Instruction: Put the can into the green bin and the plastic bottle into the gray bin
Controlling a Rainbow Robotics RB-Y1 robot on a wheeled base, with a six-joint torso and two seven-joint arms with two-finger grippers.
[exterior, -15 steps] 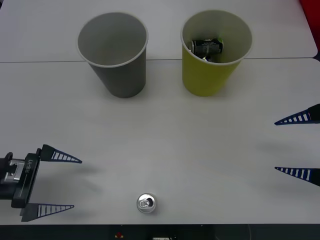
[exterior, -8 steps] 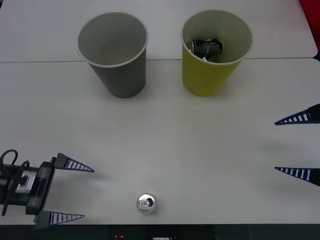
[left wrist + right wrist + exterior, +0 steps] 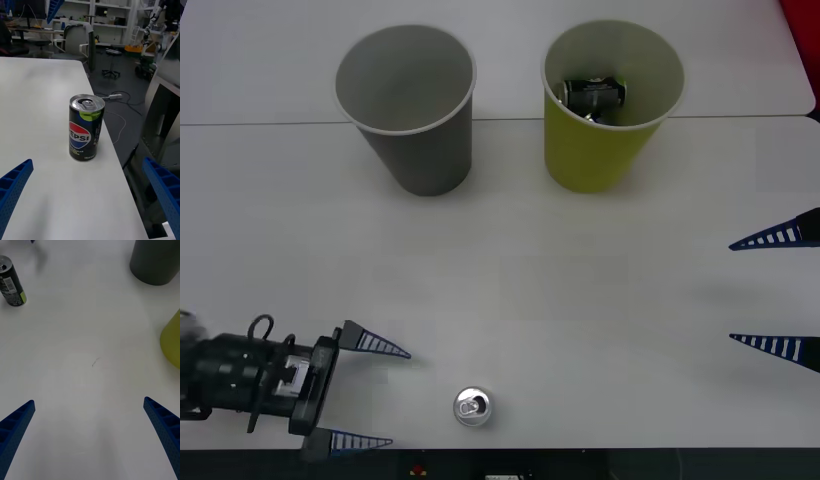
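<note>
Can [image 3: 473,407] stands upright at the near edge of the table [image 3: 510,270], long axis vertical, silver top and pull tab facing up; the left wrist view shows a dark body with a Pepsi logo [image 3: 86,128]. Left pincer [image 3: 370,395] sits just beside the can on its left, low over the table, fingers spread wide and pointed toward the can, grasping nothing; the can is not yet between them. Right pincer [image 3: 768,290] hangs well to the right of the can, beyond it, fingers likewise parted and empty. Farthest from the can, across the table, two tapered bins stand upright with mouths up: the gray bin [image 3: 410,105] on the left, its inside bare, and the green bin [image 3: 608,100] on the right. A second dark can [image 3: 592,95] lies tilted inside the green bin.
</note>
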